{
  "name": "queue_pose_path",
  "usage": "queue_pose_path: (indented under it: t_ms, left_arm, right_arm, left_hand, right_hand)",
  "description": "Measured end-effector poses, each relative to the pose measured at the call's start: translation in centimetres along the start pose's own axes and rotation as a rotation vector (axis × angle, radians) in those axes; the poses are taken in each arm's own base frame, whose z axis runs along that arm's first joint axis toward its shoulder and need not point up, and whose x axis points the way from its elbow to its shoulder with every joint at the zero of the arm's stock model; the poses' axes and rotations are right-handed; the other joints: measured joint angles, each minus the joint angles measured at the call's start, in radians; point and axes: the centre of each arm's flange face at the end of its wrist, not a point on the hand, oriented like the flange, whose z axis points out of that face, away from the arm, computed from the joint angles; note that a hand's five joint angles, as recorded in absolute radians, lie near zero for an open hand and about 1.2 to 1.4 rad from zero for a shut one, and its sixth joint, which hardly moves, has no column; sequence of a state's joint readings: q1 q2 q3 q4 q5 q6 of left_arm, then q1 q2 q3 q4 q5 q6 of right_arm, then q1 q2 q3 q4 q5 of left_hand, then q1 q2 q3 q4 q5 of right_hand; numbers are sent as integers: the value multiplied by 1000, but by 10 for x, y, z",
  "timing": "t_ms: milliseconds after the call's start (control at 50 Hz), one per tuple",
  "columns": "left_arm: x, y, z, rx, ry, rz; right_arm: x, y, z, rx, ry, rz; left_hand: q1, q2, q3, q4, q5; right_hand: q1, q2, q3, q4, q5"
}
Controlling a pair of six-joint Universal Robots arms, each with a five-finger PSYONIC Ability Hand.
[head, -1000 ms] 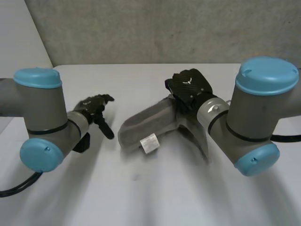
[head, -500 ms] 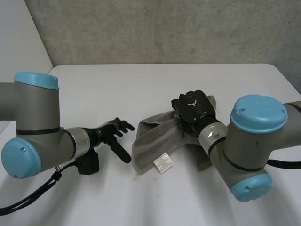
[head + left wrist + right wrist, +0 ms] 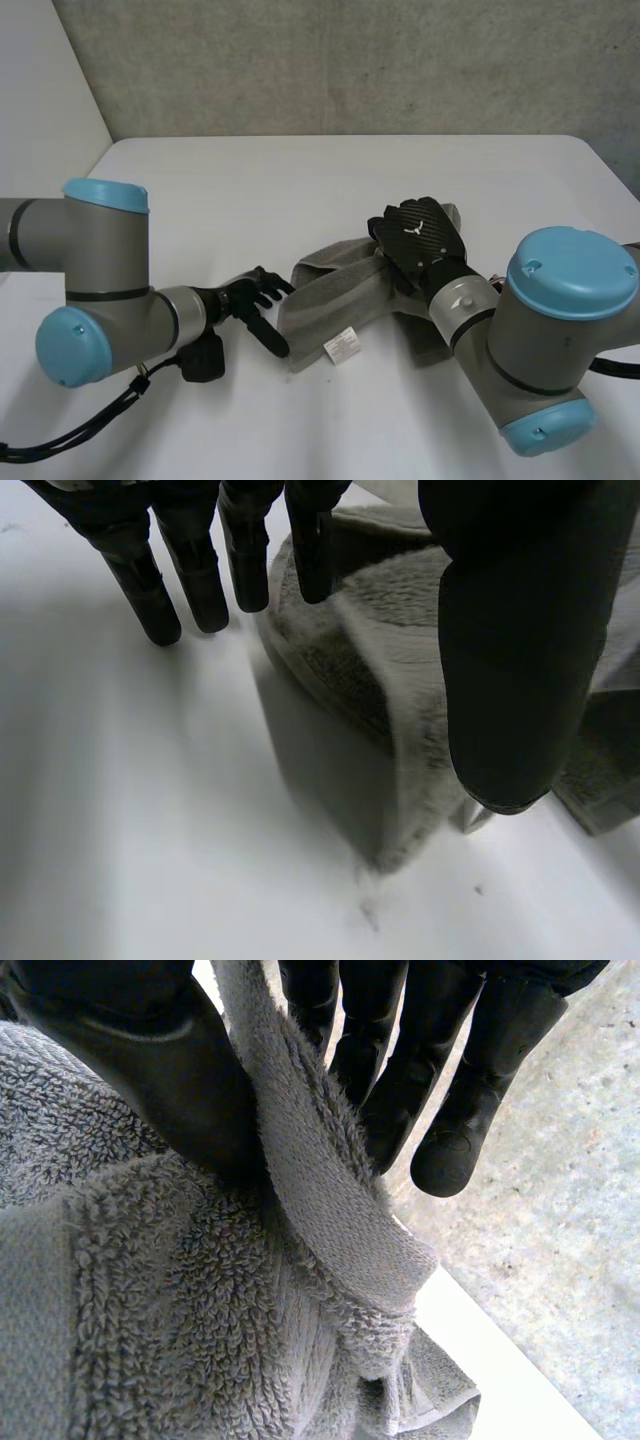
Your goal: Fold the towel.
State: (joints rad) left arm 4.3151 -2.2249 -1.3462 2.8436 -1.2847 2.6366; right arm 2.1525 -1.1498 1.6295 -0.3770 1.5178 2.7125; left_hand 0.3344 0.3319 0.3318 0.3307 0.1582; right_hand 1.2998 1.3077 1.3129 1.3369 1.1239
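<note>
1. Hidden or cut off. In the head view the back of my right hand faces the camera at centre right, so its thumb and fingertips are concealed there. That hand and the right arm also cover the right end of the towel. The print on the white label at the towel's lower edge is too small to read. In the left wrist view I cannot tell whether the left hand touches the towel's rim with its fingertips or stands just clear of it. The towel runs out of that view past the thumb.

2. Hands. In the right wrist view a raised band of the towel's hem passes between the thumb and the fingers and is pinched there. Those fingers are nearly straight and lie side by side. In the head view the left hand sits left of centre in the lower half, at the towel's left end. Its fingers are straight and slightly spread, with the thumb held wide apart over the cloth and nothing gripped.

3. Towel. It is grey terry with a flat woven border along the edge. It lies on the white table at centre frame, slightly right, as a crumpled strip running from lower left up to the right hand. It is bunched and partly doubled over. The left end shows a thick rounded rim, and the right end is gathered at the right hand.
</note>
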Motion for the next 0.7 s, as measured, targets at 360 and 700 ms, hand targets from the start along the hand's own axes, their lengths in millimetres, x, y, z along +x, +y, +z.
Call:
queue_pose_path:
  t_ms: [360, 700]
  left_arm:
    - [35, 11, 13, 77, 74, 18]
    - [23, -55, -25, 314, -51, 202]
  right_arm:
    - [5, -11, -13, 14, 12, 13]
    - [37, -25, -15, -64, -49, 50]
  left_hand:
    - [836, 855, 855, 856, 845]
    - [866, 884, 884, 885, 879]
  right_hand:
    - [0, 0, 0, 0, 0]
    - [0, 8, 15, 0, 0]
